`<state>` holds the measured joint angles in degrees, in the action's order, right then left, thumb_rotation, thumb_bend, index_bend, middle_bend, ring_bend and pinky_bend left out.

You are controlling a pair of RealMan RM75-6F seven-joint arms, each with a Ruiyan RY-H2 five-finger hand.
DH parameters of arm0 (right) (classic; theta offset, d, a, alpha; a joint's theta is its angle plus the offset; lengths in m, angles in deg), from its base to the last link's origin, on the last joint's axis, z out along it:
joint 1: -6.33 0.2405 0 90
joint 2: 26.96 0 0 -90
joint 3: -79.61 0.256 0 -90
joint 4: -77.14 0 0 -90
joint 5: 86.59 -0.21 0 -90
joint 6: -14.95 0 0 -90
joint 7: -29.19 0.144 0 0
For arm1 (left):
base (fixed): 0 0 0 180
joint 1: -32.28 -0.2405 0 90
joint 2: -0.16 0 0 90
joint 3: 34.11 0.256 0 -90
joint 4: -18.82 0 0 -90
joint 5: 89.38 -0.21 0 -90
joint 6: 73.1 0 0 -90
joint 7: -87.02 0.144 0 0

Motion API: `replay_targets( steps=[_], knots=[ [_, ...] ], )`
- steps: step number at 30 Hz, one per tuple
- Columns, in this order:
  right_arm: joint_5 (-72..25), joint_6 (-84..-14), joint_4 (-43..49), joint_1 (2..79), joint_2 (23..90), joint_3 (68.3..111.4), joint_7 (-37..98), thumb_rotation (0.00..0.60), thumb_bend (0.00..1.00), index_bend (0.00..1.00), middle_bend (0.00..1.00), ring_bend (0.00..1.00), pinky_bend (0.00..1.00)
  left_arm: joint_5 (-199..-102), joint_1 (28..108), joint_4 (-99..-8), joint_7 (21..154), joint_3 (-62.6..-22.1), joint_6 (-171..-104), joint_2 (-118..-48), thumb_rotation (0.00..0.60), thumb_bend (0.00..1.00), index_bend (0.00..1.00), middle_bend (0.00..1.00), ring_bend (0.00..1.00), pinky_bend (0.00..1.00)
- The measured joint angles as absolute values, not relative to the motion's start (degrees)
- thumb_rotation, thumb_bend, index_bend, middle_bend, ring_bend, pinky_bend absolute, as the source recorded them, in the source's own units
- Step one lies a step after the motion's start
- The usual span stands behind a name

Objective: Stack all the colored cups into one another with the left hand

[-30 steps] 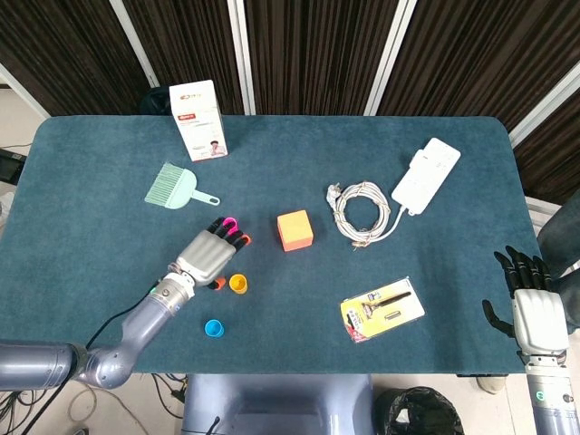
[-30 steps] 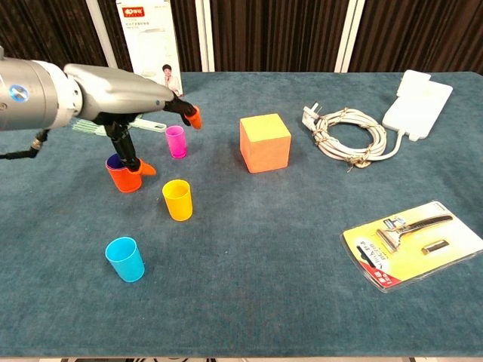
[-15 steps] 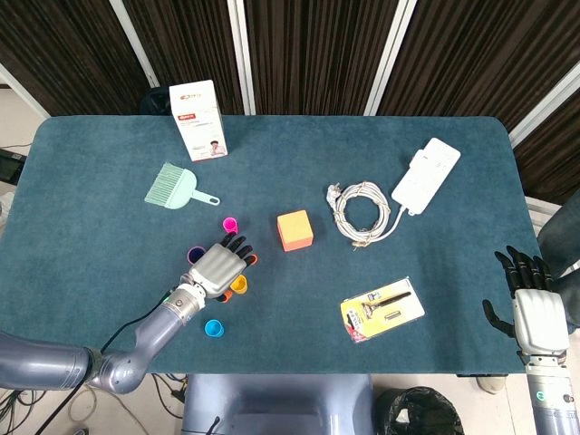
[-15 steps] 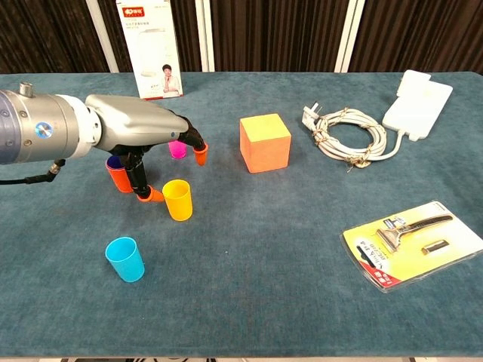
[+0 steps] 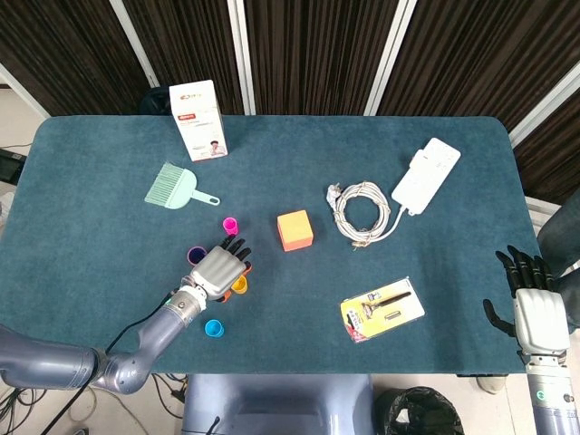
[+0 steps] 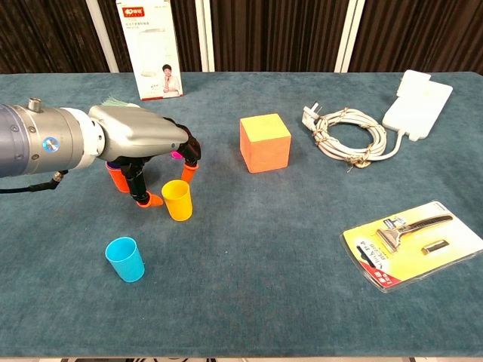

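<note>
Low beside the yellow cup (image 6: 177,199), your left hand (image 6: 143,139) is spread, holding nothing; the blue cup (image 6: 124,259) at its 7 o'clock stands empty.

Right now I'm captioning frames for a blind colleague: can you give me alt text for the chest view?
The robot's left hand is low beside a yellow cup, fingertips on either side, not yet holding it. An orange cup stands behind the hand, a blue cup nearer the camera, all on a teal table with an orange cube.
</note>
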<state>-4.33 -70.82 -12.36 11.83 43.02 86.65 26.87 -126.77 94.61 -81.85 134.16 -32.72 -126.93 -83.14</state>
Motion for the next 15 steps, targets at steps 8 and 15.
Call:
replay_targets(
  steps=[8,15],
  knots=[
    [-4.36,-70.82,-12.19,11.85,43.13,86.7,26.94,0.6,0.4,0.13,0.07,0.09,0.07,-127.06,94.6,-81.37,134.08,-32.66,-127.58,-83.61,0.6,0.31,0.45,0.13,0.0,0.0],
    [-4.19,-70.97,-12.22,11.83,43.17,86.68,26.88,0.6,0.4,0.13,0.07,0.09,0.07,-127.68,94.41,-81.7,133.54,-32.92,-128.19,-83.11,0.6,0.32,0.45,0.14,0.0,0.0]
  ],
)
